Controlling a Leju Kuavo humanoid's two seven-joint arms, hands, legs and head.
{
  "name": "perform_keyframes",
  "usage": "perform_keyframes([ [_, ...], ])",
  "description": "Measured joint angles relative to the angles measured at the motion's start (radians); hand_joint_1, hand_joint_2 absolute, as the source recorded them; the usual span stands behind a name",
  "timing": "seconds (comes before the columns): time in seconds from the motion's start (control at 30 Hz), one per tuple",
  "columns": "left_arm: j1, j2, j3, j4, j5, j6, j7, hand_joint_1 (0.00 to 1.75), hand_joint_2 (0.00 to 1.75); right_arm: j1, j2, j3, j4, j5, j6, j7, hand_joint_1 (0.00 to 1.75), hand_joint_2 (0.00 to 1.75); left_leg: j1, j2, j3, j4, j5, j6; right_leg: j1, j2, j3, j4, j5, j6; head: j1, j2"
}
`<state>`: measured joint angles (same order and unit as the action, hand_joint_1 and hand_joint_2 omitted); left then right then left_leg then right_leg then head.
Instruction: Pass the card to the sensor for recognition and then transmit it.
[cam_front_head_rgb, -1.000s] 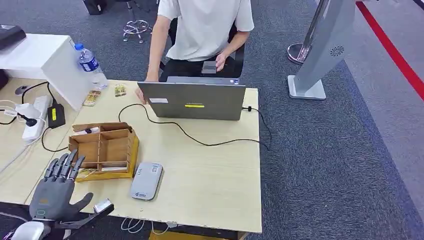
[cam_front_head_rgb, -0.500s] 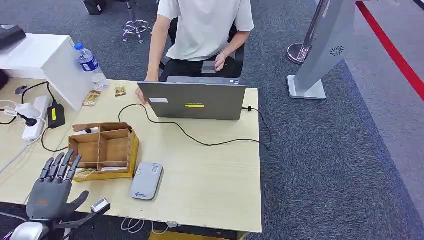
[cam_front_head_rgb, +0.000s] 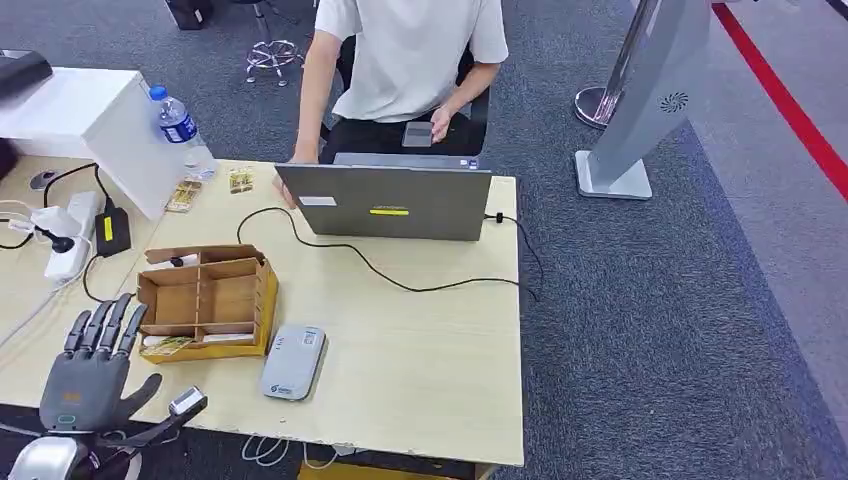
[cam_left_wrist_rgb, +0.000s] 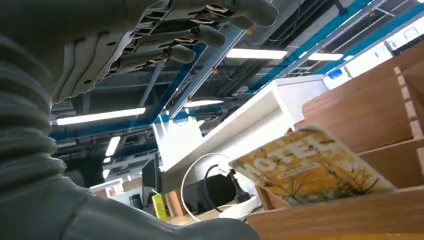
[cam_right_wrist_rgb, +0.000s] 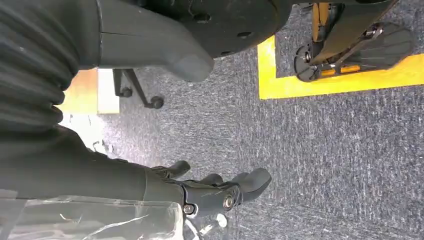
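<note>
On the near left corner of the pale wooden table, my left hand hovers palm down, grey fingers stretched forward, tipped slightly up and spread, thumb out to the side, holding nothing. It sits just short of the brown wooden organiser box with open compartments, not touching it. A yellow printed card, lettered and patterned with leaves, leans tilted in the box's front compartment; from my head view it shows as a yellow sliver along the box's near edge, just beyond my fingertips. Beside the box, to its right and a little nearer me, lies the flat grey rounded card sensor, apart from both box and hand.

Farther across the table a grey laptop stands with its lid up, its back facing me, and a black cable trails from it over the tabletop. A person in a white T-shirt sits behind it. To the far left stand a clear plastic water bottle with a blue cap, a white box and a white power strip.

My right hand hangs low beside my body over grey carpet, dark fingers loosely curled with gaps between them, nothing in them.
</note>
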<state>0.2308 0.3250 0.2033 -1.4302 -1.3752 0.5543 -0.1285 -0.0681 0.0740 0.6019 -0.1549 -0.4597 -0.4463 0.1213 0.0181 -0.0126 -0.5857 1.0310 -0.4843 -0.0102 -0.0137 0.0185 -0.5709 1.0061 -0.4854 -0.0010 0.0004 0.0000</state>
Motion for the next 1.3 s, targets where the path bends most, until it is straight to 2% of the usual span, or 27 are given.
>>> perform_keyframes([
  [0.33, -0.073, 0.010, 0.002, 0.120, -0.032, 0.017, -0.005, 0.00, 1.75, -0.001, 0.000, 0.013, 0.000, 0.008, 0.003, 0.007, 0.00, 1.75, 0.000, 0.000, 0.000, 0.000, 0.000, 0.000, 0.000, 0.000, 0.000, 0.000, 0.000, 0.000, -0.001, 0.000],
  [0.7, -0.123, 0.010, -0.001, 0.196, -0.046, 0.023, -0.009, 0.00, 1.75, -0.002, 0.000, 0.024, 0.000, 0.012, 0.006, 0.011, 0.00, 1.75, 0.000, 0.000, 0.000, 0.000, 0.000, 0.000, 0.000, 0.000, 0.000, 0.000, 0.000, 0.000, 0.000, 0.000],
  [1.03, -0.143, 0.009, -0.026, 0.208, -0.053, 0.040, -0.009, 0.00, 1.75, -0.002, 0.000, 0.024, 0.000, 0.007, 0.009, 0.010, 0.00, 1.75, 0.000, 0.000, 0.000, 0.000, 0.000, 0.000, 0.000, 0.000, 0.000, 0.000, 0.000, 0.000, 0.000, 0.000],
  [1.3, -0.114, 0.017, -0.057, 0.156, -0.054, 0.071, -0.011, 0.00, 1.75, -0.002, 0.000, 0.024, 0.000, 0.004, 0.009, 0.007, 0.00, 1.75, 0.000, 0.000, 0.000, 0.000, 0.000, 0.000, 0.000, 0.000, 0.000, 0.000, 0.000, 0.000, 0.000, 0.000],
])
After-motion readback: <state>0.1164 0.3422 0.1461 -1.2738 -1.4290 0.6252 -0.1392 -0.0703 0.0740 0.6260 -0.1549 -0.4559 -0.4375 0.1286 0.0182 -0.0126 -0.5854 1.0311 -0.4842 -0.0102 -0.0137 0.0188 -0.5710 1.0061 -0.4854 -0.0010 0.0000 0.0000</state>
